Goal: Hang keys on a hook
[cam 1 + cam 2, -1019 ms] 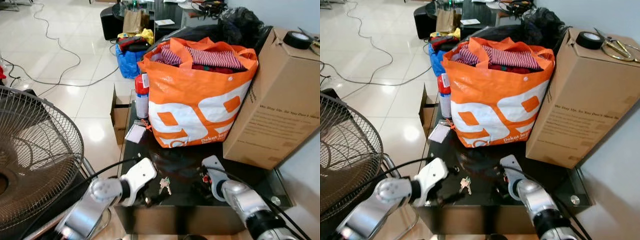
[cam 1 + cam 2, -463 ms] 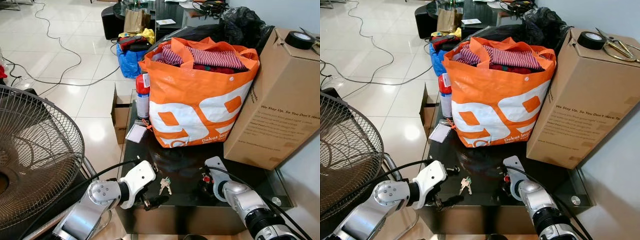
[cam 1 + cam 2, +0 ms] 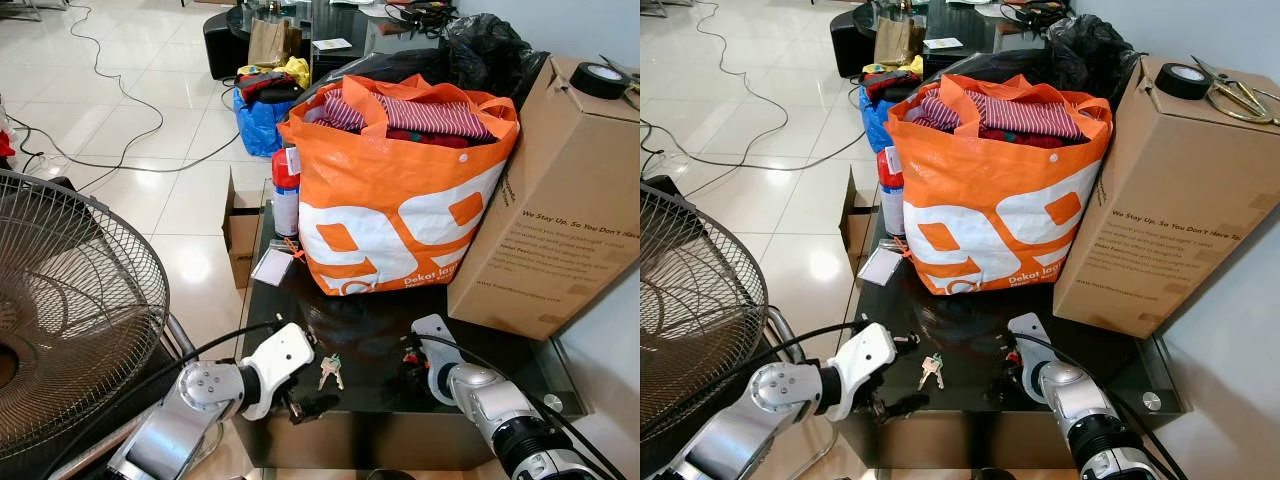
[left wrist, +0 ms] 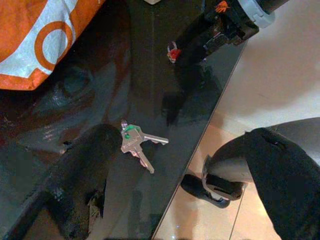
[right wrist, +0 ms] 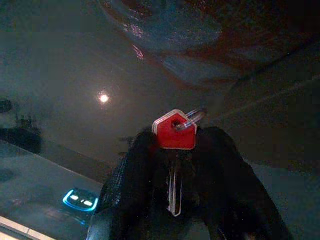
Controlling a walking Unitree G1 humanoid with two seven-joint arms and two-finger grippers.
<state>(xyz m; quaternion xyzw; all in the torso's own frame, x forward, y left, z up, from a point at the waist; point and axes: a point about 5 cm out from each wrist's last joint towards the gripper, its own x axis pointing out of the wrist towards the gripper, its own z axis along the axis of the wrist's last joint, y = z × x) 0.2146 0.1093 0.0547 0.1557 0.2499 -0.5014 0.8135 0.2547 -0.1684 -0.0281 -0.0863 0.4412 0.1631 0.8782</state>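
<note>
The right gripper point(image 5: 175, 165) pinches a red-headed key point(image 5: 174, 131), the left gripper point(image 4: 165, 185) gapes beside silver keys point(image 4: 136, 145), green-tagged.

Fan point(image 3: 70, 330) cut by the frame edge; key point(image 5: 175, 131) blade between black fingers.

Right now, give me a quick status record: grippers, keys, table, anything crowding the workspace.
right gripper: shut on red-capped key, low over the table
left gripper: jaws open, hovering by loose keys
loose keys: flat on the table, near its front edge, ungrasped
table: black glass
orange bag: full of clothes, behind the keys
cardboard box: right of the bag
fan: left of the table
</note>
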